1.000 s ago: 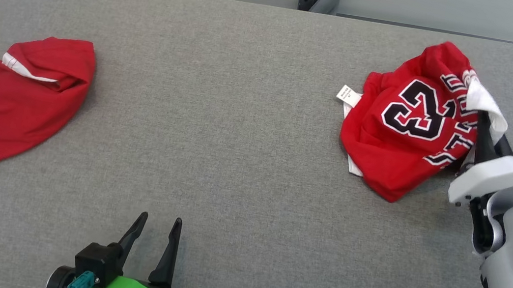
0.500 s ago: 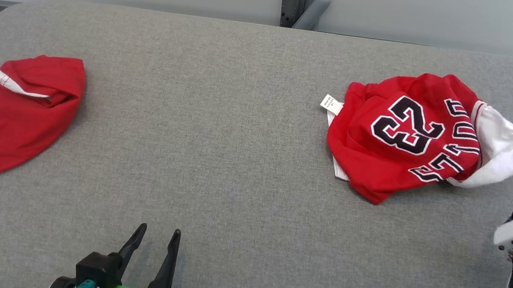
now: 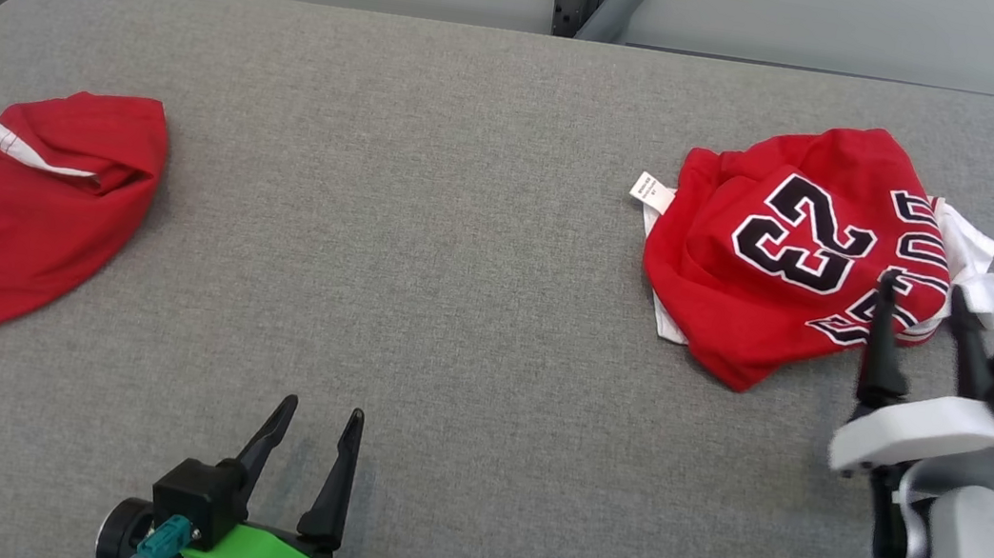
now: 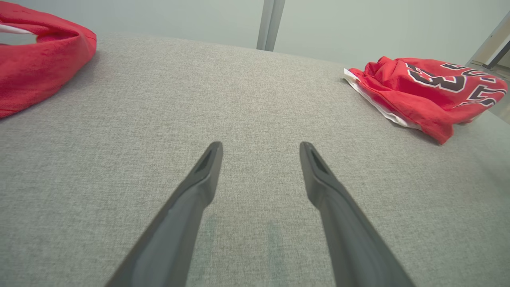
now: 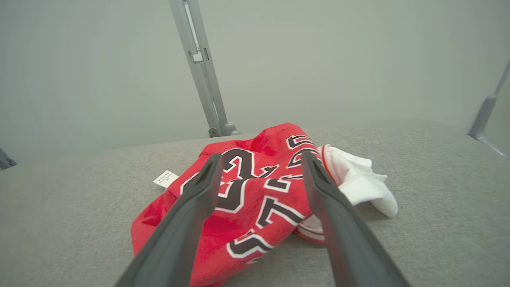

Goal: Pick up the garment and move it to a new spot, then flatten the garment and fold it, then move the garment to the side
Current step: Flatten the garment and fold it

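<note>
Two stand open: left gripper (image 3: pixel 322 408) idle, right gripper (image 3: pixel 921 287) at bunched jersey (image 3: pixel 798 251).
Shallow pinch may lift one layer.

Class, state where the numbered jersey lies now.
Head view: the numbered jersey lies crumpled on the right of the table, just beyond the open right gripper.

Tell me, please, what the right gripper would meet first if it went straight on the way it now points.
Most likely the red number 23 jersey: the right gripper points at its near, lettered edge, its jaws standing open. How high the tips hang above it is unclear.
</note>
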